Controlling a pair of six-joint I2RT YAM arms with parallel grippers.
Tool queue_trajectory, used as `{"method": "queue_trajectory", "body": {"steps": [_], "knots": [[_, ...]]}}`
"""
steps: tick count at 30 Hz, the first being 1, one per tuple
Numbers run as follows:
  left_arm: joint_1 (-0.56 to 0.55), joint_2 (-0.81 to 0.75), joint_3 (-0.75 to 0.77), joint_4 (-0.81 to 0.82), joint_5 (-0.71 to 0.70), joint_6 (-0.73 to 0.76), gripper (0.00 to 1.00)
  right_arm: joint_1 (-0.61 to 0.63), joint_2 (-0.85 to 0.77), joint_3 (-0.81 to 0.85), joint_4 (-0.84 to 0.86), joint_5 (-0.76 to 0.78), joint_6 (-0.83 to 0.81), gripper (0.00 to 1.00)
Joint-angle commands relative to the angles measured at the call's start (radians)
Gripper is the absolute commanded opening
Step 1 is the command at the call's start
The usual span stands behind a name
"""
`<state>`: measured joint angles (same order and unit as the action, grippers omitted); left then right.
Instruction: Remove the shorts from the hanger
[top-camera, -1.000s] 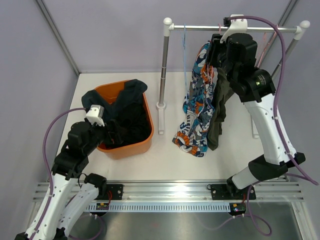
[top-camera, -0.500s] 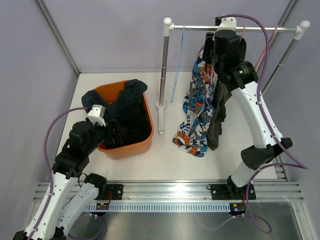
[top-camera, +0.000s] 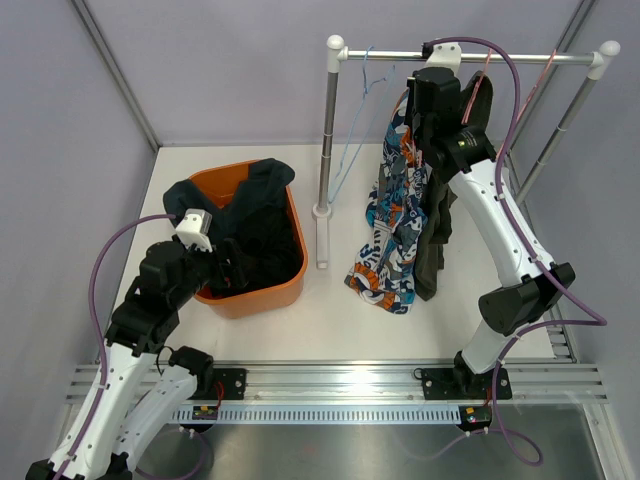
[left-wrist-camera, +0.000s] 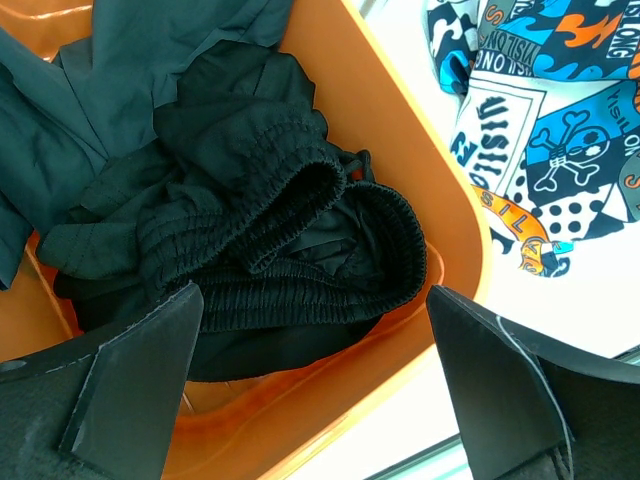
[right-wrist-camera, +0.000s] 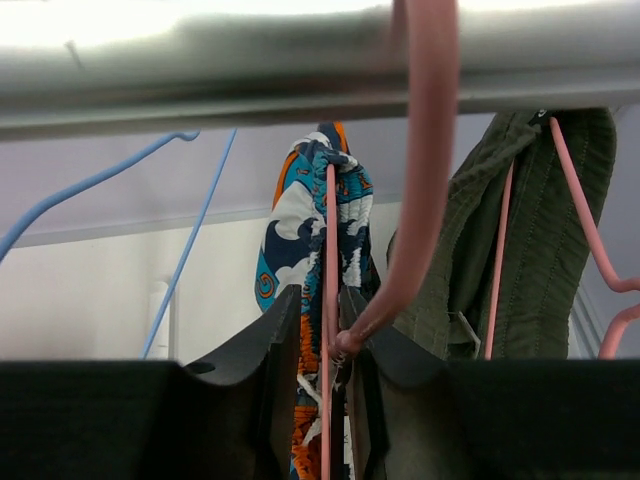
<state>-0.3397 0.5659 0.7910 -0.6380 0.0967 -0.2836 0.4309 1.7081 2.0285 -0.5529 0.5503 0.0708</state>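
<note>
The blue-white-orange patterned shorts (top-camera: 392, 215) and the olive green shorts (top-camera: 437, 230) hang on pink hangers from the rail (top-camera: 540, 58). My right gripper (top-camera: 422, 125) is just under the rail, closing on the wire of the pink hanger (right-wrist-camera: 329, 250) that carries the patterned shorts (right-wrist-camera: 310, 225). The olive shorts (right-wrist-camera: 530, 230) hang just to its right. The black shorts (left-wrist-camera: 270, 210) and the dark navy shorts (left-wrist-camera: 80, 90) lie in the orange basket (top-camera: 250, 298). My left gripper (left-wrist-camera: 315, 400) is open and empty over the basket's near rim.
An empty blue hanger (top-camera: 355, 140) hangs tilted at the rail's left end, beside the rack's upright post (top-camera: 325, 150). A second pink hanger (right-wrist-camera: 590, 220) holds the olive shorts. Grey walls close in both sides.
My right gripper has moved left along the rail. The blue hanger has swung and tilted leftward. The left arm has not moved.
</note>
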Motion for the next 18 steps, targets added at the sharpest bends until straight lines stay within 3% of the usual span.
{"method": "queue_trajectory", "body": {"steps": [1, 18], "knots": [[-0.005, 0.005, -0.006, 0.024, -0.012, 0.015, 0.99, -0.006, -0.03, -0.007, 0.088, 0.063, -0.023, 0.29], [-0.007, 0.011, -0.006, 0.023, -0.012, 0.014, 0.99, -0.006, -0.102, -0.143, 0.249, 0.112, -0.065, 0.24]]}}
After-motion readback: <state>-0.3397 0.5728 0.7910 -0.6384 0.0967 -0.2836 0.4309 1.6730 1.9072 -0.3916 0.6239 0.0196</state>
